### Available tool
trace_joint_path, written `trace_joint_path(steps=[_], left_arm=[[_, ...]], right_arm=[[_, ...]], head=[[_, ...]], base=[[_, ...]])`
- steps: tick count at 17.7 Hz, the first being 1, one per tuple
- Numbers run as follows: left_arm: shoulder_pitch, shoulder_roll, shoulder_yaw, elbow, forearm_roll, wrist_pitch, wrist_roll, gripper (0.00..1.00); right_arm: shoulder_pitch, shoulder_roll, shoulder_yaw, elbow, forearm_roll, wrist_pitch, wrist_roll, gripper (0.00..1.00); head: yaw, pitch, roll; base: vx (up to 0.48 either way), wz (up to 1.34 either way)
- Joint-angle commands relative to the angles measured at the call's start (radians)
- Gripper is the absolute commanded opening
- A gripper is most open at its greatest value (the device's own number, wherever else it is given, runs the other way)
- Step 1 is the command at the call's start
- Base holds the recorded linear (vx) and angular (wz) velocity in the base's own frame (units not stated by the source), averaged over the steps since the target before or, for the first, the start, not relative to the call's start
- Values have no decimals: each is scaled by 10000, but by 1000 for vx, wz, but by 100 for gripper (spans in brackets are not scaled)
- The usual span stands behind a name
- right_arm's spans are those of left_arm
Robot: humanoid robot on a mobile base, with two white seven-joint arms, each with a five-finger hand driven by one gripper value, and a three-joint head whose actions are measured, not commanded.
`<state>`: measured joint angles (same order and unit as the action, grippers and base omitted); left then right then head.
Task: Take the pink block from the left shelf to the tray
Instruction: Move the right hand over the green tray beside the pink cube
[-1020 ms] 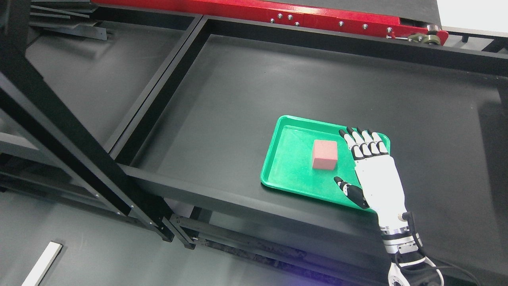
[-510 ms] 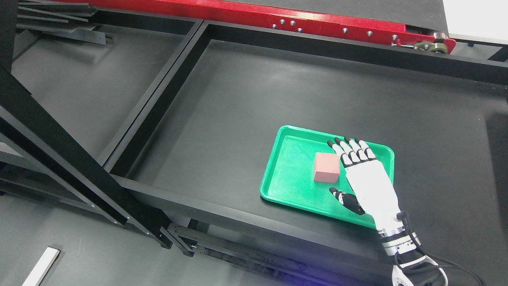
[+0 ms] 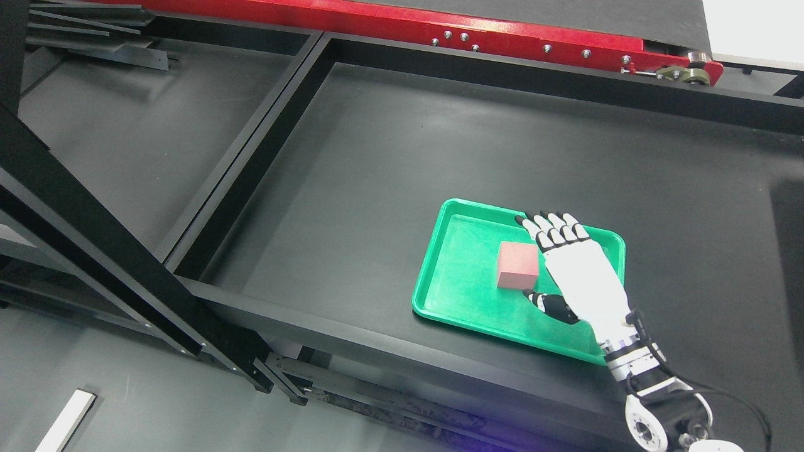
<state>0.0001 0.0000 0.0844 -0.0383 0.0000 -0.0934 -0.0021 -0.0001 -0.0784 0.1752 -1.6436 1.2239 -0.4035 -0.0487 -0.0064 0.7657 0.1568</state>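
Pink block [image 3: 518, 265] sits in green tray [image 3: 465, 301]; right hand [image 3: 581, 273] just right of it, fingers extended, holding nothing.

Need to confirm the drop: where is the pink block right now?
In the head view, the pink block sits inside the green tray, near its middle, just left of the open right hand.

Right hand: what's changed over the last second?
The right hand has moved in toward the pink block, its thumb now near the block's lower right corner, fingers open, nothing grasped. Between the first two pictures the camera shifted. The block stays in the green tray.
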Motion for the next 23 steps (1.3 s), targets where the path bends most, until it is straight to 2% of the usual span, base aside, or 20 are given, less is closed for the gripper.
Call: trace_joint_path(steps=[1, 7, 13, 23], left_arm=[[-108, 175, 0, 0, -15, -2, 6, 100], [-108, 175, 0, 0, -15, -2, 6, 100], [-108, 175, 0, 0, -15, -2, 6, 100], [-123, 175, 0, 0, -15, -2, 6, 100]], right_arm=[[-887, -137, 104, 1371, -151, 1, 88, 100], [-1655, -121, 349, 2491, -167, 1, 1114, 100], [-1885, -121, 457, 2875, -167, 1, 1974, 100], [-2836, -91, 534, 3994, -151, 1, 2082, 100]], head=[[0, 0, 0], [0, 0, 0], [0, 0, 0], [0, 0, 0]], base=[[0, 0], [0, 0], [0, 0], [0, 0]])
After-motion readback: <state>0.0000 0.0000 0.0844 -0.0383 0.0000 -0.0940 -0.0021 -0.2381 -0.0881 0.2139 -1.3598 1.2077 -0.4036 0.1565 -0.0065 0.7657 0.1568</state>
